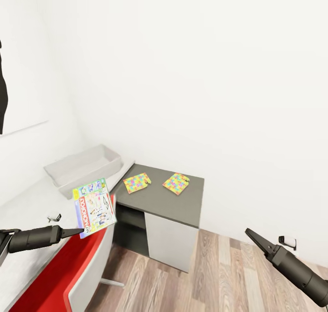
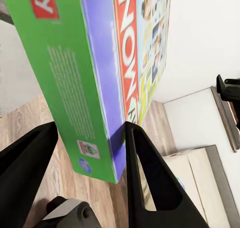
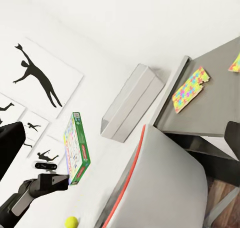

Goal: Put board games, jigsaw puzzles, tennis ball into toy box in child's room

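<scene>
At about eight o'clock of the head view, the left gripper (image 1: pixel 77 232) holds a board game (image 1: pixel 94 207), a flat box with green sides and the red word MONOPOLY on its light cover. Its two dark fingers (image 2: pixel 150 173) press on both faces of the box near one short end, and the box stands almost on its edge above the light grey part of the worktop (image 1: pixel 27 212). From the right wrist view the same box (image 3: pixel 76 148) hangs in the air, clear of the surface.

Just behind the box, toward eleven o'clock, the toy box (image 1: pixel 84 168) rests on the light grey top near the wall. It is a shallow grey bin, and I cannot tell what is inside.

On the dark grey top (image 1: pixel 182 202), at about two to three o'clock from the held box, two jigsaw puzzles lie flat and a little apart: the nearer one (image 1: pixel 136 182) and the farther one (image 1: pixel 176 183).

A tennis ball (image 3: pixel 71 221) lies on the light surface, seen in the right wrist view below the left arm.

A red and white chair (image 1: pixel 77 275) stands at the worktop edge, under the held box.

At four o'clock, the right gripper (image 1: pixel 255 239) hangs over the wooden floor (image 1: pixel 205 275), holding nothing; its fingers are wide apart.
</scene>
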Robot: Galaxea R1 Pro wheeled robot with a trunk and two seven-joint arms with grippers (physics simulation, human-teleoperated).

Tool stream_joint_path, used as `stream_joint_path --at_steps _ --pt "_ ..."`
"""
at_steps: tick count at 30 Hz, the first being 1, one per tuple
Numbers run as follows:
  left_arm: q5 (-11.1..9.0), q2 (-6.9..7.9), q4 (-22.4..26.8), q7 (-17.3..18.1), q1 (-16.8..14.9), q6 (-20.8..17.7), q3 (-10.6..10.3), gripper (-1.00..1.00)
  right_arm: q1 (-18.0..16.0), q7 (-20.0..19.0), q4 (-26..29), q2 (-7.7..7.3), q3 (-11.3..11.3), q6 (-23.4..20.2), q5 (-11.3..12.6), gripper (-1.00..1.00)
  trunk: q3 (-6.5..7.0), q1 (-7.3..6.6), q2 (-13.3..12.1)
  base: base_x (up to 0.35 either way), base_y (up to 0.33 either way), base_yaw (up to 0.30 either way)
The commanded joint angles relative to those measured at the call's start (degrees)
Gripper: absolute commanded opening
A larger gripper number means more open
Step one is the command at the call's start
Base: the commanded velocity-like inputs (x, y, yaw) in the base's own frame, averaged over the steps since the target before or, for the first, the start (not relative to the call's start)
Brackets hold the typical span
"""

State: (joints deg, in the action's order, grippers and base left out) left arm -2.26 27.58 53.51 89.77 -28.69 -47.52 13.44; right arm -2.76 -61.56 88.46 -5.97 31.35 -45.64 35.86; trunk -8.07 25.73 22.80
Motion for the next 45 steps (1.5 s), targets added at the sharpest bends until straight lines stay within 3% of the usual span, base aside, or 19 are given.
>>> stream_joint_path --at_steps 1,10,32,45 --pt "0.0 0.01 0.0 0.2 0.0 -0.6 0.0 -1.0 0.0 0.0 0.0 0.0 0.0 -0.3 0.2 1.0 -0.12 0.06 0.1 0.244 0.001 -0.002" --pt "0.0 0.01 0.0 0.2 0.0 -0.6 0.0 -1.0 0.0 0.0 0.0 0.0 0.0 -0.3 0.2 1.0 0.08 0.06 0.1 0.249 0.0 -0.051" --pt "0.0 0.01 0.0 0.2 0.0 -0.6 0.0 -1.0 0.0 0.0 0.0 0.0 0.0 -0.3 0.2 1.0 1.53 0.06 0.1 0.227 0.086 -0.181" --pt "0.0 0.01 0.0 0.2 0.0 -0.6 0.0 -1.0 0.0 0.0 0.0 0.07 0.0 -0.3 0.2 1.0 2.17 0.06 0.1 0.19 0.075 0.012"
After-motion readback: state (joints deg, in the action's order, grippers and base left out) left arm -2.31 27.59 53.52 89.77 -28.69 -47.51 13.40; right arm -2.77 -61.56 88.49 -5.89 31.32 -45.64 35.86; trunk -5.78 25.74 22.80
